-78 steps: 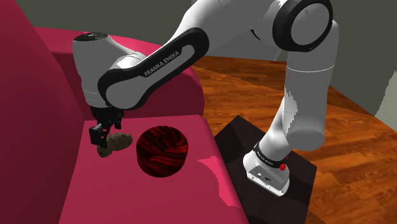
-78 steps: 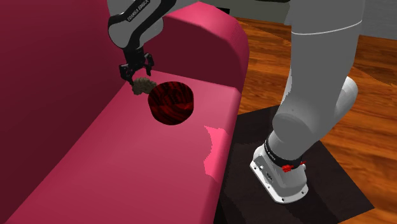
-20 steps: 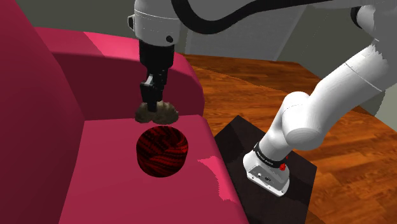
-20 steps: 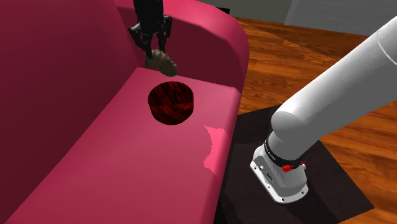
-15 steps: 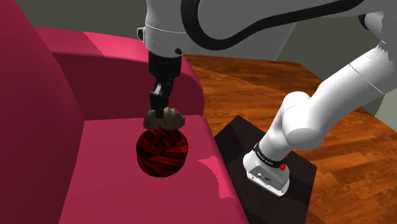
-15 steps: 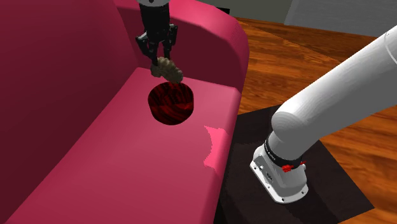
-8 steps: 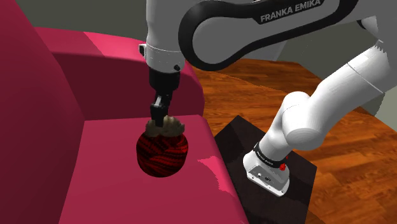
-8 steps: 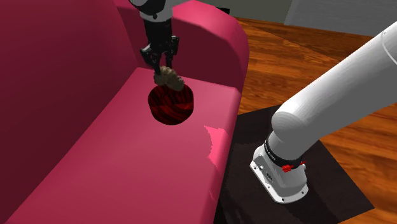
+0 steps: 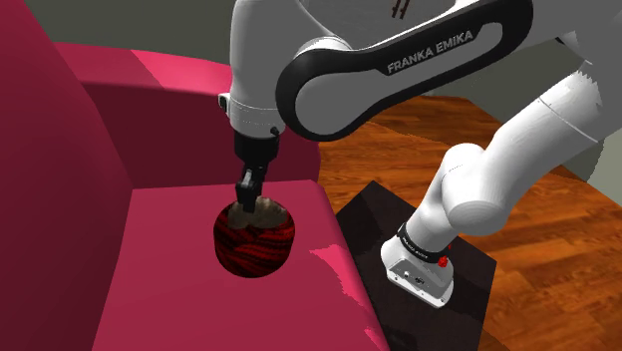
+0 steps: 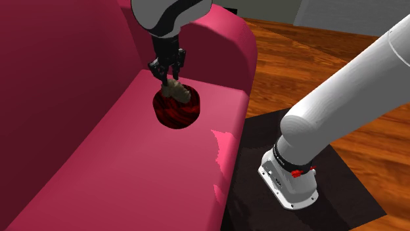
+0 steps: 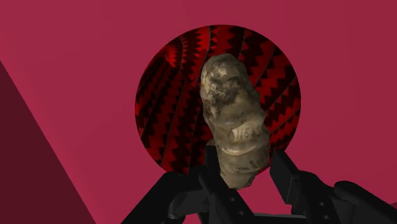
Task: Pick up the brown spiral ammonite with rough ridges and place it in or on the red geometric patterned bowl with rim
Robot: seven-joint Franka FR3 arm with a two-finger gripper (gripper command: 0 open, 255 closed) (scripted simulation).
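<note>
The brown, ridged ammonite point(image 9: 263, 210) is clasped between the black fingers of my gripper point(image 9: 245, 203), which is shut on it. It hangs in the mouth of the red bowl with black zigzag bands point(image 9: 255, 249), partly below the rim. The second exterior view has the gripper point(image 10: 168, 79) straight above the bowl point(image 10: 176, 113), with the ammonite point(image 10: 177, 90) at rim height. Along the wrist view, the ammonite point(image 11: 233, 121) stands on end between the gripper's point(image 11: 245, 169) fingers, over the bowl's patterned inside point(image 11: 167, 95). Whether it touches the bowl's floor is hidden.
The bowl sits on a crimson sofa seat point(image 9: 169, 289) near its armrest point(image 9: 299, 140), with the tall backrest point(image 9: 50, 179) at the shoulder view's left. The arm's base stands on a dark box point(image 9: 419, 279) on a wooden floor point(image 9: 558, 259).
The gripper has come down with the ammonite, from just above the bowl to its mouth. The bowl has stayed in place.
</note>
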